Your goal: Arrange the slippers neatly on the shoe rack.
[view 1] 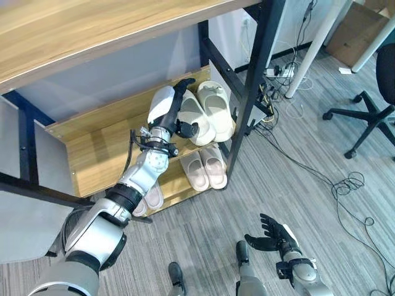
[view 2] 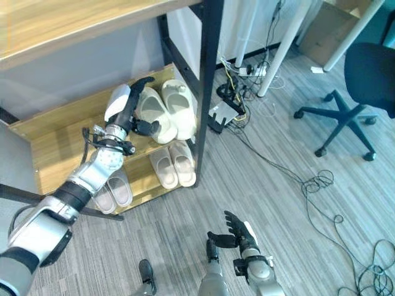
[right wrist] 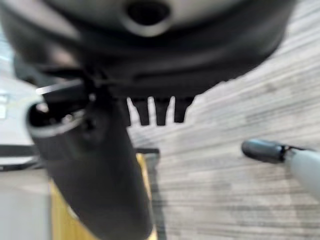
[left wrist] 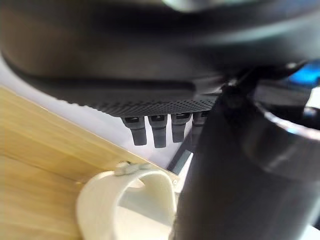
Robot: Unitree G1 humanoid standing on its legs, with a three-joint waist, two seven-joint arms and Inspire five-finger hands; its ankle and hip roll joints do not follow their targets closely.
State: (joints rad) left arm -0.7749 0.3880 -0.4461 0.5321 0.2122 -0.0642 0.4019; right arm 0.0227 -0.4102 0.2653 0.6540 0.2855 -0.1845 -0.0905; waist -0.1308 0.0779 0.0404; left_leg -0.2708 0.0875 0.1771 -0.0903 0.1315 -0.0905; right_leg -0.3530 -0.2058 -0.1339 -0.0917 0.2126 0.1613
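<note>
Left hand [view 1: 171, 111], fingers straight, rests against the cream slippers [view 1: 207, 111] paired at the middle shelf's [view 1: 105, 132] right end, seemingly nudging them, while the right hand [view 1: 278, 237] hangs relaxed and the lower pairs [view 1: 205, 168] already sit tidy.

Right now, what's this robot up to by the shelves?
It is tidying slippers on a shoe rack. Its left robot hand reaches onto the middle shelf, fingers straight, against a cream pair. Another pair sits on the shelf below. The right robot hand hangs open over the floor.
</note>
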